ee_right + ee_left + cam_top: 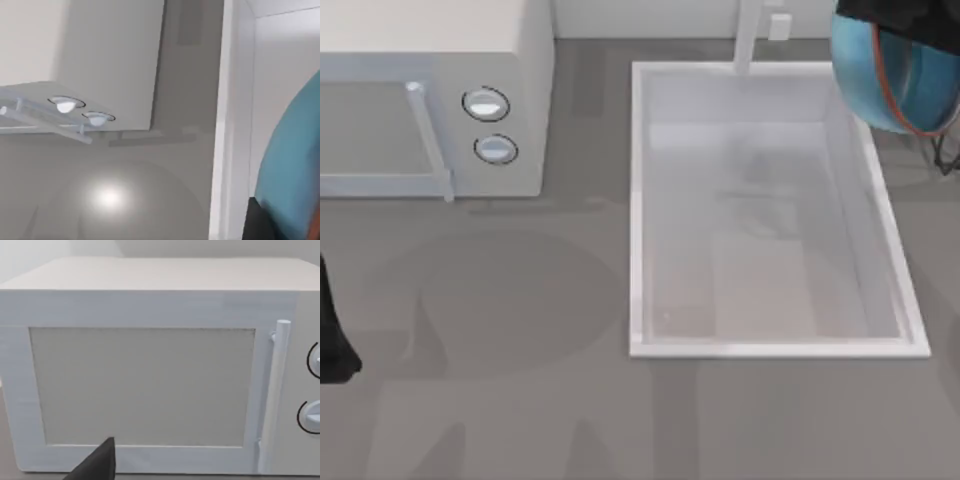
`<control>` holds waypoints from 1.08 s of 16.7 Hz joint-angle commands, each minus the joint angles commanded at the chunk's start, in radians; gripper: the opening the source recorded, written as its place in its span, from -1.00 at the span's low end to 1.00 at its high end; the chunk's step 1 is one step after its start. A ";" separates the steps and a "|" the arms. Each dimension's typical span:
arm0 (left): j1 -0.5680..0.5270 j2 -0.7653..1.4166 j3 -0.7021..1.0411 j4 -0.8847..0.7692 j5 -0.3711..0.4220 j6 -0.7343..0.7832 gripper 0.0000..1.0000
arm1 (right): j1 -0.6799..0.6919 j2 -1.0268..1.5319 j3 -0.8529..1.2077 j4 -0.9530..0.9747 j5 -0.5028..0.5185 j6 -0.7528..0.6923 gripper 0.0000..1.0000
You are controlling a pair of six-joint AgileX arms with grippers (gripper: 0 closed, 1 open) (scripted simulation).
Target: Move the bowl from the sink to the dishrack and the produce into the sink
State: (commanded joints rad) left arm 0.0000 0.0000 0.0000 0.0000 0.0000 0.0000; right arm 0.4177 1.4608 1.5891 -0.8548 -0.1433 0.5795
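Note:
The blue bowl [892,78] with its reddish-brown rim hangs tilted over the far right corner of the white sink [638,200]. My right gripper [895,15] is the dark shape on top of the bowl and is shut on it. The right wrist view has the bowl's blue wall [295,160] close by, with a dark fingertip [260,222] against it. The sink floor is bare. The produce is out of view. Thin dark wires [946,155] poke in at the right edge below the bowl; I cannot tell whether they are the dishrack. My left gripper [332,340] is parked at the left edge.
A white microwave [430,95] with two round knobs stands at the back left, its door [145,385] and handle close in front of the left wrist camera. The white faucet [748,35] rises at the sink's far side. Grey counter lies between microwave and sink.

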 joint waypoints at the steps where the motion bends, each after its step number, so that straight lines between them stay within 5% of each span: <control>1: 0.000 0.000 0.000 0.000 0.000 0.000 1.00 | -0.077 -0.027 -0.031 0.088 -0.033 -0.054 -1.00; 10: 0.000 0.000 0.000 0.000 0.000 0.000 1.00 | -0.718 -0.139 -0.230 0.733 -0.229 -0.478 -1.00; 18: 0.000 0.000 0.000 0.000 0.000 0.000 1.00 | -0.836 -0.152 -0.266 0.847 -0.253 -0.563 -1.00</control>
State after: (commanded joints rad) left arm 0.0000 0.0000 0.0000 0.0000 0.0000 0.0000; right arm -0.4185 1.3090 1.3235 -0.0078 -0.3967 0.0168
